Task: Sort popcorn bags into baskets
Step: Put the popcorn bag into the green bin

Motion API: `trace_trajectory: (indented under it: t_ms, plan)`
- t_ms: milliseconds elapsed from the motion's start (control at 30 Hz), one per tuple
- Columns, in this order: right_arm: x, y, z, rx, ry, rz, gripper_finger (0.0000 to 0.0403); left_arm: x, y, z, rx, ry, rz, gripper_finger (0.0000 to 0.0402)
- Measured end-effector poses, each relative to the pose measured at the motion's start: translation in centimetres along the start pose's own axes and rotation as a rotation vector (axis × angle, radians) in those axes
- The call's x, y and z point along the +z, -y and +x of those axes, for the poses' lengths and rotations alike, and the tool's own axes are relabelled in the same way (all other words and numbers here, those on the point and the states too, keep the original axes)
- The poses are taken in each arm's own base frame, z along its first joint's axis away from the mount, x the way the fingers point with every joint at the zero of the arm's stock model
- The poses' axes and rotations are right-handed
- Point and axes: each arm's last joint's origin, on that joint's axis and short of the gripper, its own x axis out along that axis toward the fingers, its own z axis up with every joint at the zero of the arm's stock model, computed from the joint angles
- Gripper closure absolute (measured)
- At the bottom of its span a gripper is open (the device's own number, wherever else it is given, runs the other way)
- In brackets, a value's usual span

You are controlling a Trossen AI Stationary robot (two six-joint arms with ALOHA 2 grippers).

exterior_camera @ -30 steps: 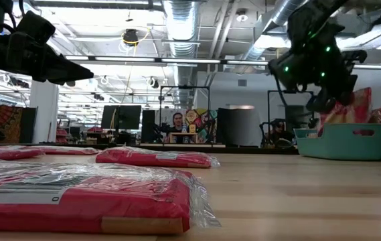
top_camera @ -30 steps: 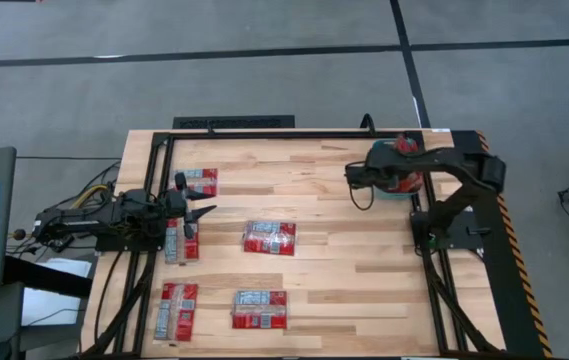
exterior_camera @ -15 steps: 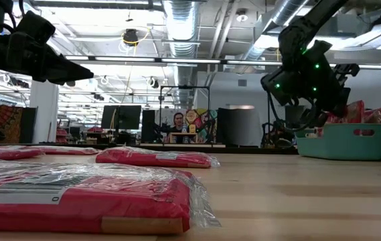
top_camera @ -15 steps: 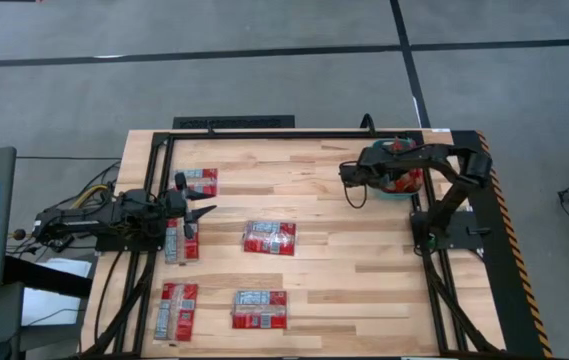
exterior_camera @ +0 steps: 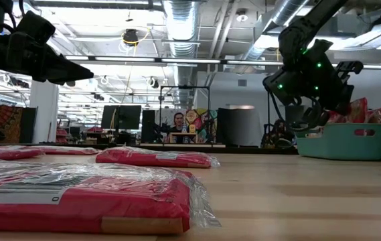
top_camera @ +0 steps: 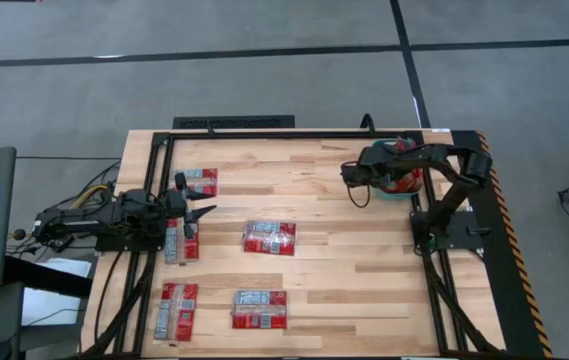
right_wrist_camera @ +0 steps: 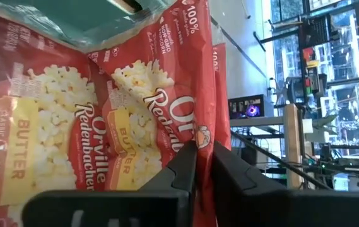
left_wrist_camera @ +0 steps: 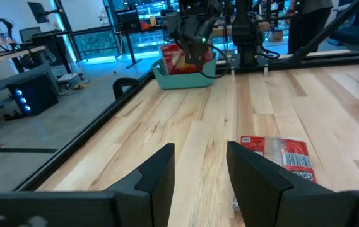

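I see the wooden table point(top_camera: 334, 250) with five popcorn bags point(top_camera: 269, 238) lying flat on its left half. The teal basket point(exterior_camera: 341, 142) sits at the far right corner with bags standing in it. My right gripper point(right_wrist_camera: 203, 165) is over it, fingers narrowly apart around a bag's edge. My left gripper point(left_wrist_camera: 199, 173) hovers part-open, empty.

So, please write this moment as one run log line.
right gripper: at teal basket, fingers astride popcorn bag | left gripper: open, waiting over table | five bags outside basket
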Motion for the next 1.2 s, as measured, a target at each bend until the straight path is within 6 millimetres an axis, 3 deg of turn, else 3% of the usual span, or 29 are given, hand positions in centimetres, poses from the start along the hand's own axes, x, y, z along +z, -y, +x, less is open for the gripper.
trace_trajectory:
  t_ms: [167, 600, 800, 933, 1200]
  plan:
    - [-0.2, -0.1, -0.3, 0.004, 0.017, 0.001, 0.0323, 0.0, 0.0, 0.0, 0.000, 0.000, 0.000, 0.0266]
    - [-0.4, 0.2, -0.9, -0.013, 0.085, -0.002, 0.0188, 0.0, 0.0, 0.0, 0.000, 0.000, 0.000, 0.0266]
    - [-0.6, 1.5, -2.4, 0.025, 0.177, 0.029, 0.0180, 0.0, 0.0, 0.0, 0.000, 0.000, 0.000, 0.0266]
    - [-0.8, 3.4, -4.1, 0.100, 0.270, 0.104, 0.0186, 0.0, 0.0, 0.0, 0.000, 0.000, 0.000, 0.0266]
    - [-1.2, 6.3, -7.9, 0.444, 0.452, 0.149, 0.0197, 0.0, 0.0, 0.0, -0.001, 0.000, 0.000, 0.0266]
